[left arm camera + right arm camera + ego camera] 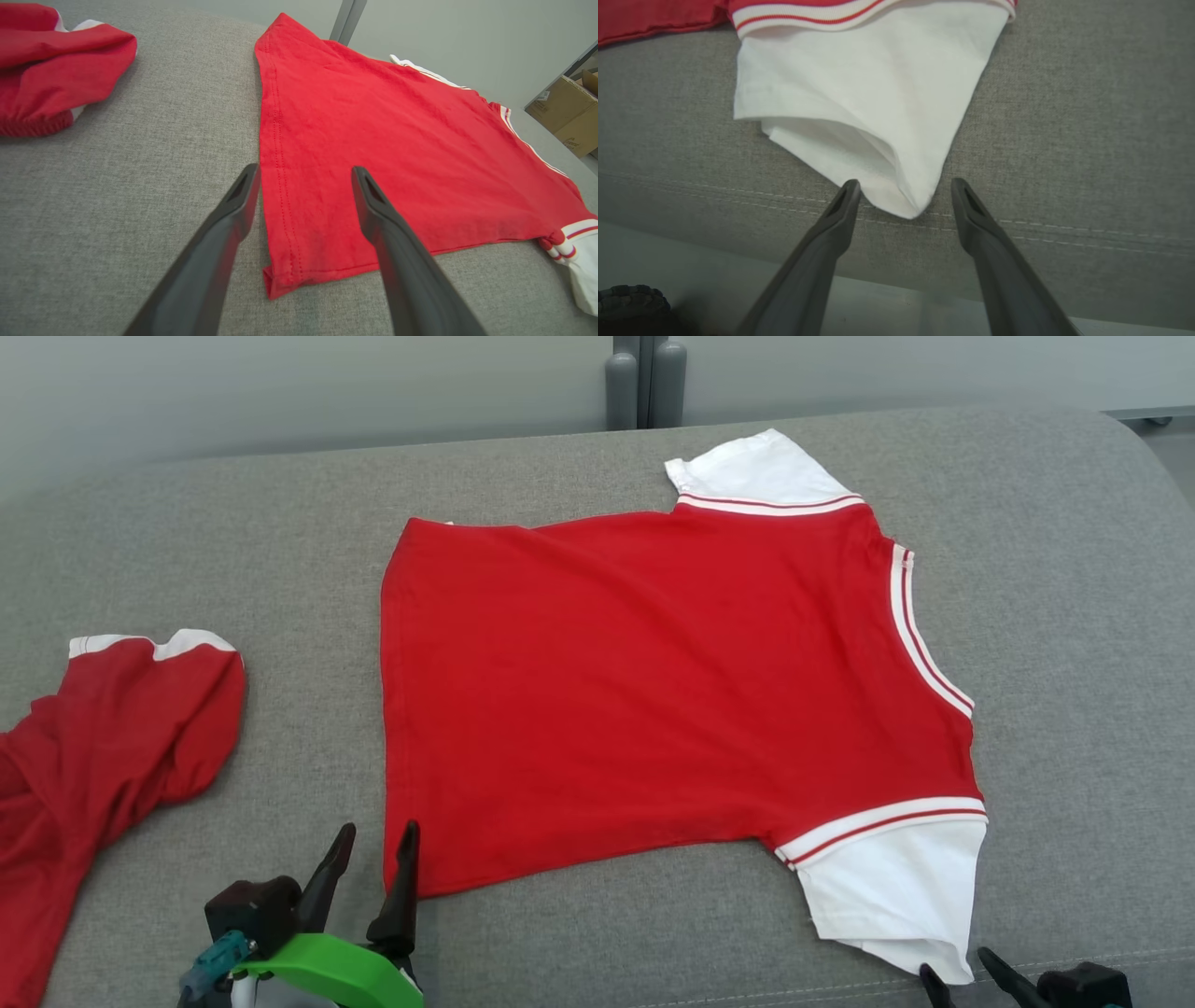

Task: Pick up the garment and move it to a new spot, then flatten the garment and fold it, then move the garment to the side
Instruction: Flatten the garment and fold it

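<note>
Head view: one red garment (pixel 653 691), white-sleeved, flat on the grey upholstery (pixel 1074 616), long axis running left to right, hem leftward. I log the left pincer (pixel 378 828) spread and empty at the near hem corner (pixel 275 280); right pincer (pixel 954 963) spread and empty, framing the near sleeve tip (pixel 910 205). Each arm sits nearest its own end. Spare red cloth (pixel 103 747), far left.

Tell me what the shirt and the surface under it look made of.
Shirt: soft matte knit, probably cotton jersey, judging by its fine wrinkles, stitched hem and limp drape. Surface: grey matte woven upholstery, with a coarse visible weave and a stitched seam along its near edge.
</note>
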